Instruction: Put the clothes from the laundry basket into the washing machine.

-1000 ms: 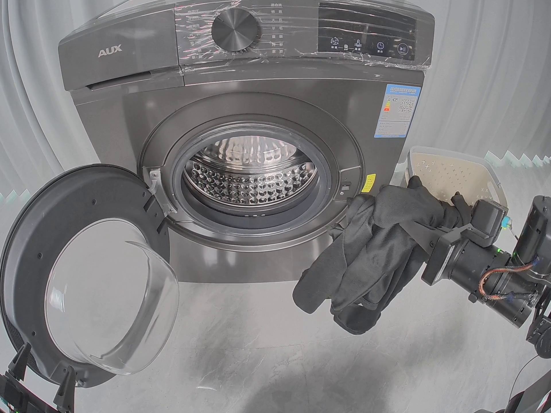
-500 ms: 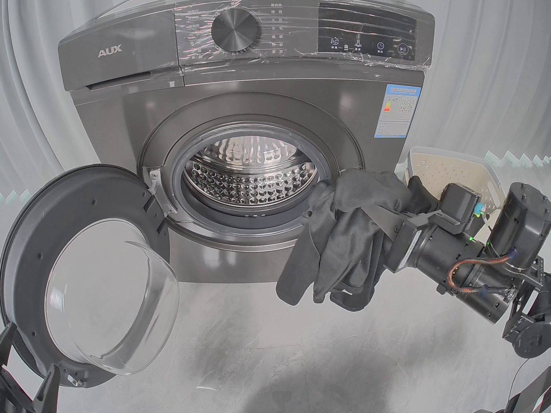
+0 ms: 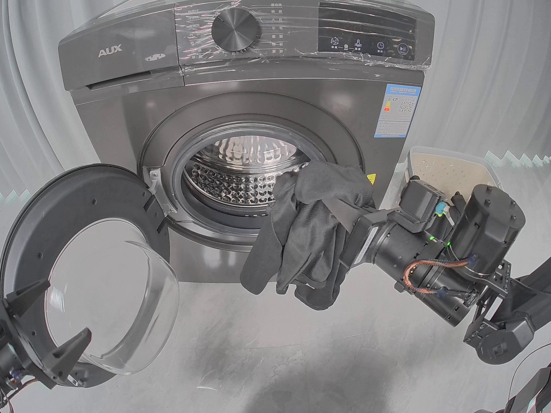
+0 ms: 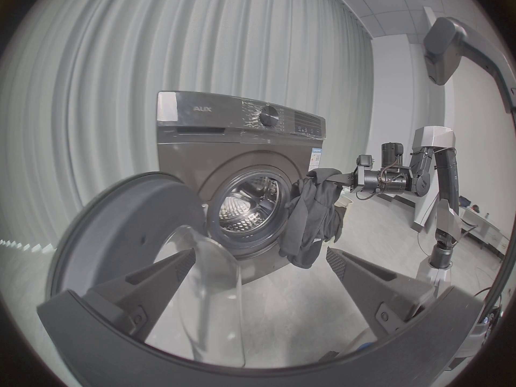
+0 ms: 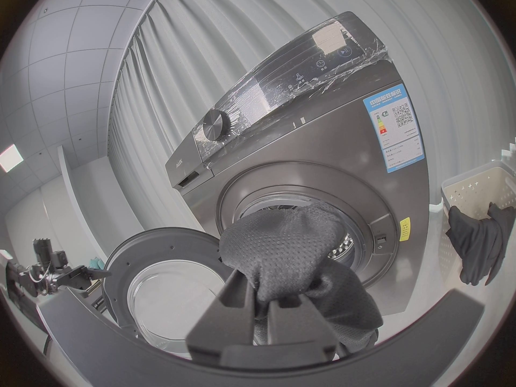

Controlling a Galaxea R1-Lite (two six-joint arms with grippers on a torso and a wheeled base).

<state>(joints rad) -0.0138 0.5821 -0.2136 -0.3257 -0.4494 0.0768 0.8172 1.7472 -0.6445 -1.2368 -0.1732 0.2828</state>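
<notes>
So the right gripper (image 5: 262, 296) is pinching a dark grey garment (image 3: 298, 236), with the jaws squeezed down on a bunched fold and fabric bulging out above the fingers. The arm is coming in from the robot's right and holding the bundle up in front of the washer (image 3: 247, 87), over the right side of the round opening. In the head view the top of the bundle is overlapping the opening's rim, and the rest is dangling down past the lower front panel, hanging clear of the grey floor (image 3: 287, 351). Can't tell if the cloth is actually touching the washer, but it isn't inside the shiny perforated drum (image 3: 241, 173). The door (image 3: 86, 213) is standing wide open, swung out to the robot's left with its glass bowl facing outward. The left gripper (image 4: 259, 252) is hanging low by the bottom edge of that door, jaws spread wide and gripping nothing. The pale perforated basket (image 3: 459, 170) is sitting on the floor just beside the washer on the robot's right, and in the right wrist view a second garment (image 5: 478, 243), also dark, is draping over its rim. Plastic film (image 3: 287, 35) is covering the control panel, and a pale curtain (image 3: 488, 58) is hanging behind everything.
</notes>
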